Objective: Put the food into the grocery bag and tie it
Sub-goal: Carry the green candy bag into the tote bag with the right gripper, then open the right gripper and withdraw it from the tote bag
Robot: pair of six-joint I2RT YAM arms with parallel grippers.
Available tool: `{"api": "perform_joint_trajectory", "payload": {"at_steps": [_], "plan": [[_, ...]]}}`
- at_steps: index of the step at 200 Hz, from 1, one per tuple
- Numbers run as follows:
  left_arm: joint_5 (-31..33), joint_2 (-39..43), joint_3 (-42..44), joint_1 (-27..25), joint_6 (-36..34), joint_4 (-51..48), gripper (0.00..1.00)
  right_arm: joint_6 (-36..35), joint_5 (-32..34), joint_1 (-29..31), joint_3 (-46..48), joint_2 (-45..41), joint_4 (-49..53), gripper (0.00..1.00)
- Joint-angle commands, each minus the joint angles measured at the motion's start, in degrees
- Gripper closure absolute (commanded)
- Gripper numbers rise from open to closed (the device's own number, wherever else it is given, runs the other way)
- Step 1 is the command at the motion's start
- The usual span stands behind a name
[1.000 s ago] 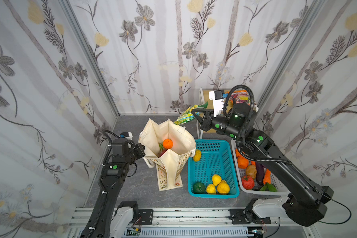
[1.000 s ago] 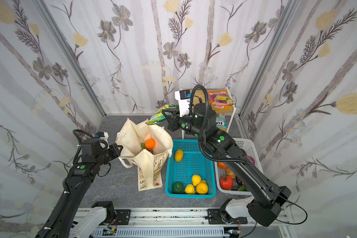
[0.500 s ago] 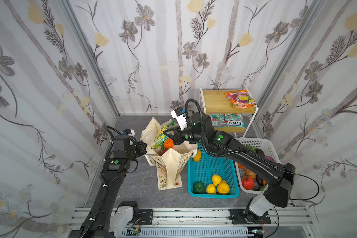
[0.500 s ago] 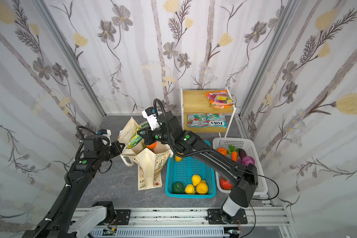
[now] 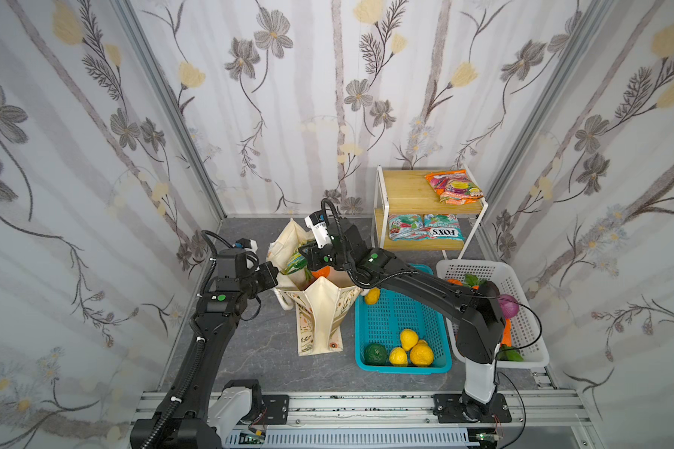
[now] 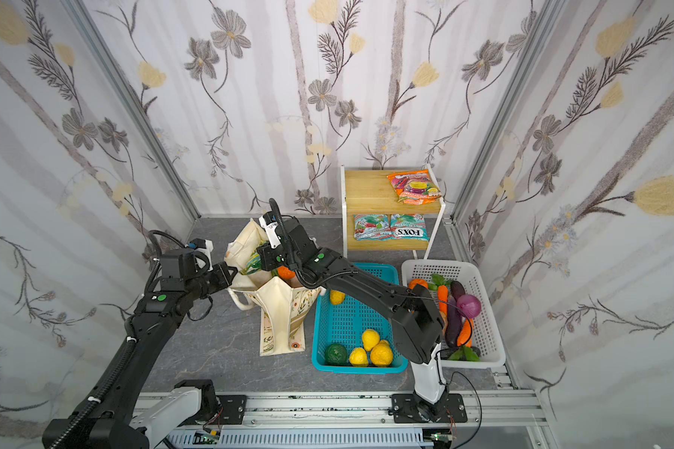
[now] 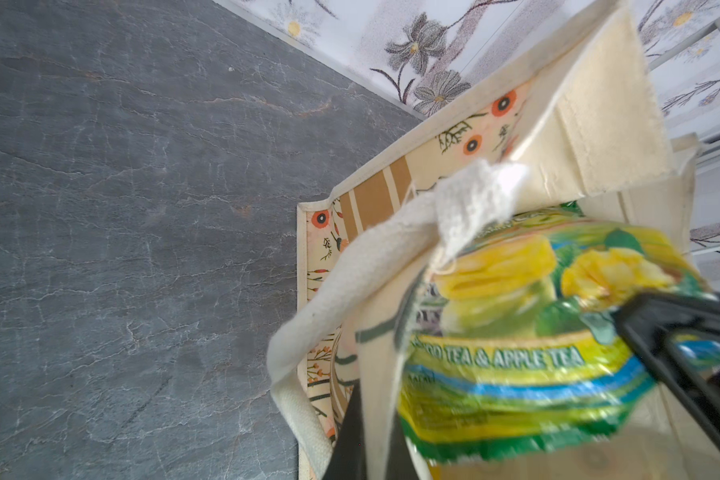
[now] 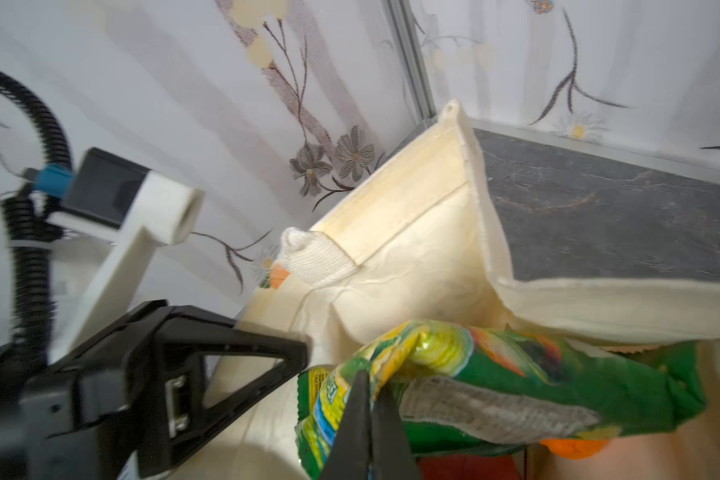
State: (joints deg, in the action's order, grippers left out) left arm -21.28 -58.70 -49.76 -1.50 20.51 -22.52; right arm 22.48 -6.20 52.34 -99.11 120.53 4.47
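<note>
right fingers [image 8: 352, 432] pinch green packet [image 8: 558, 399] in bag [image 5: 320, 311] mouth; left fingers [image 7: 350, 449] clamp rim

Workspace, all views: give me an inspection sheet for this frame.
Surface: grey stone-look tabletop.
Job's things: grocery bag upright, open; green snack packet in its mouth; orange inside; lemons in teal basket; vegetables in white basket; orange snack packet on shelf.
Clutter: nothing seen.
Pincers: left pincer shut on bag rim; right pincer shut on green snack packet.
Cables: black hose loops on both arms; thin wire loops off right arm.
Surroundings: floral wall panels; aluminium rail in front.
</note>
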Motion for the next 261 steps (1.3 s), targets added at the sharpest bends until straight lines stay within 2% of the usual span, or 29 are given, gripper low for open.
{"api": "perform_joint_trajectory", "payload": {"at_steps": [1, 46, 101, 109, 122, 130, 163, 191, 226, 261], "plan": [[-1.04, -0.18, -0.12, -0.08, -1.44, 1.61, 1.00, -0.18, 7.13, -0.04, -0.10, 1.73, -3.35, 1.00], [0.57, -0.21, 0.89, -0.08, -1.79, 1.61, 1.00, 2.89, 17.80, 0.07, 3.04, 2.84, 1.97, 1.00], [0.90, -0.28, 0.81, -0.10, -0.46, 1.69, 1.00, 1.58, 27.40, 0.63, 6.31, 1.33, 10.47, 1.00], [0.45, -0.26, 0.74, -0.08, -0.09, 1.76, 1.00, 1.06, 29.23, 1.06, 6.37, 1.11, 11.36, 0.88], [0.04, -0.19, 0.55, -0.08, 0.23, 1.85, 1.00, 0.55, 31.08, 1.43, 6.43, 0.88, 12.54, 0.60], [0.20, -0.28, 0.46, -0.08, 0.32, 1.87, 1.00, 0.46, 31.33, 1.45, 6.60, 0.61, 13.05, 0.52], [1.55, -0.30, 0.54, -0.08, 0.54, 1.96, 1.00, 0.35, 32.21, 1.44, 6.90, -0.88, 14.31, 0.36], [1.41, -0.28, 0.54, -0.08, 1.10, 1.96, 1.00, 0.46, 31.56, 1.42, 8.25, -3.63, 13.69, 0.29], [0.87, -0.28, 0.30, -0.09, 1.63, 1.96, 1.00, 1.39, 27.21, 1.41, 21.98, -14.16, -3.80, 0.18], [-0.02, -0.61, -0.16, -0.09, 1.86, 2.04, 1.00, 1.61, 27.96, 1.36, 27.35, -22.14, -10.33, 0.04]]}}
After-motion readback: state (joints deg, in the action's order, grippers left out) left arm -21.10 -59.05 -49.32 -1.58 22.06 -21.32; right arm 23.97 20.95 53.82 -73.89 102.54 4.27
